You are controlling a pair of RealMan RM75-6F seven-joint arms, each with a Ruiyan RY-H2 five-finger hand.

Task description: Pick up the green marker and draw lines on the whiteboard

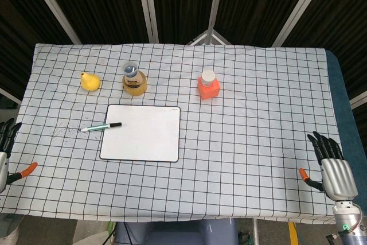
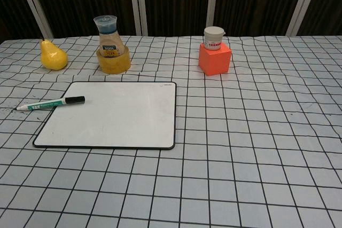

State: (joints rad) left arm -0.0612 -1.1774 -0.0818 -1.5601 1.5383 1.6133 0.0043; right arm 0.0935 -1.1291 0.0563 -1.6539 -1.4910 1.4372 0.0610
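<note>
The green marker (image 1: pixel 101 127) (image 2: pixel 49 103) lies flat across the left edge of the whiteboard (image 1: pixel 143 136) (image 2: pixel 117 116), its black cap on the board and its tip pointing left onto the cloth. The board's surface is blank. My left hand (image 1: pixel 7 147) shows only at the far left edge of the head view, fingers spread, holding nothing, well left of the marker. At the lower right of the head view, far from the board, my right hand (image 1: pixel 331 164) is open too. Neither hand appears in the chest view.
A yellow pear (image 1: pixel 89 81) (image 2: pixel 53 55), a bottle in a yellow holder (image 1: pixel 133 78) (image 2: pixel 111 46) and an orange block with a white-capped jar (image 1: pixel 209 85) (image 2: pixel 215 52) stand behind the board on the checked tablecloth (image 1: pixel 258 119). Dark curtains hang behind the table.
</note>
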